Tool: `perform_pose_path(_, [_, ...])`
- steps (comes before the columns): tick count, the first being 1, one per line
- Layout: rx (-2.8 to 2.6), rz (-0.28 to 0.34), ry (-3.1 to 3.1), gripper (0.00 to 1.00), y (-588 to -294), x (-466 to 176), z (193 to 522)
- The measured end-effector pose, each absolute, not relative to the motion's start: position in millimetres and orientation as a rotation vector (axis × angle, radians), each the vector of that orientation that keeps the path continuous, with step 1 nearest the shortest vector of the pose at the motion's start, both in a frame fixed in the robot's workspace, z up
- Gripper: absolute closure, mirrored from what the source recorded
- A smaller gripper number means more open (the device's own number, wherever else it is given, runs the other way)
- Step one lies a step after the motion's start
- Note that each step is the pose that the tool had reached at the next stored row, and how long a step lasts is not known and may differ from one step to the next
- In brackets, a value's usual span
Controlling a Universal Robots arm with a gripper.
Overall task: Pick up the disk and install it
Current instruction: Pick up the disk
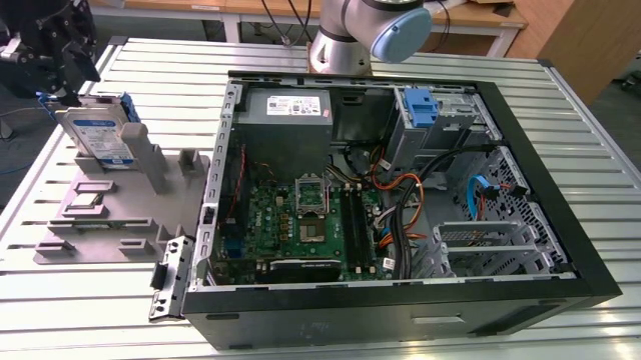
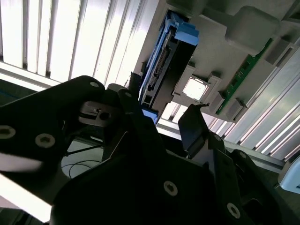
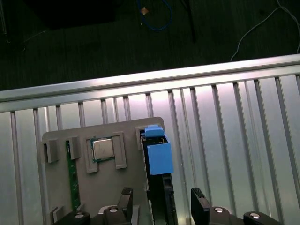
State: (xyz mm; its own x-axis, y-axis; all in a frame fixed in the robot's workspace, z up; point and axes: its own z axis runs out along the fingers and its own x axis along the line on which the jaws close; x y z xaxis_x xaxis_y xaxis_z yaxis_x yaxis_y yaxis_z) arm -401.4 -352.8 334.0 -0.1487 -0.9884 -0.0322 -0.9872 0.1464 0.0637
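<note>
Gripper (image 3: 161, 193), fingers spread, poised over the disk (image 1: 100, 139), which stands upright in a slot at the grey holder's (image 1: 95, 225) corner near the table's (image 1: 571, 97) edge. The disk is probably rigid, weighty and shock-sensitive, best pinched across its flat faces. Open computer case (image 1: 576, 247) beyond.

Arm (image 1: 359, 31) stretched to exterior view's left; hand (image 1: 62, 88) pointing down, fingers (image 3: 199, 208) spread apart.

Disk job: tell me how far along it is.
Done: nothing yet. The disk stands upright in the grey holder beside the open computer case. In hand: the gripper sits over the disk's top edge, fingers open on either side and apart from it. Left: the disk is not yet gripped, lifted or in the case.
</note>
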Motion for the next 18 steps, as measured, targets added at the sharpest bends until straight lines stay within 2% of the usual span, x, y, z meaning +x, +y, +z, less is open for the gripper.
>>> perform_pose_path(1, [2.038,-0.108,-2.365,0.42,-352.8,-401.4,334.0])
perform_pose_path(2, [2.038,-0.108,-2.366,0.42,-352.8,-401.4,333.9])
perform_pose_path(3, [2.038,-0.108,-2.366,0.35,-352.8,-401.4,333.9])
perform_pose_path(18, [2.2,-0.1,-2.215,0.35,-352.6,-401.5,329.0])
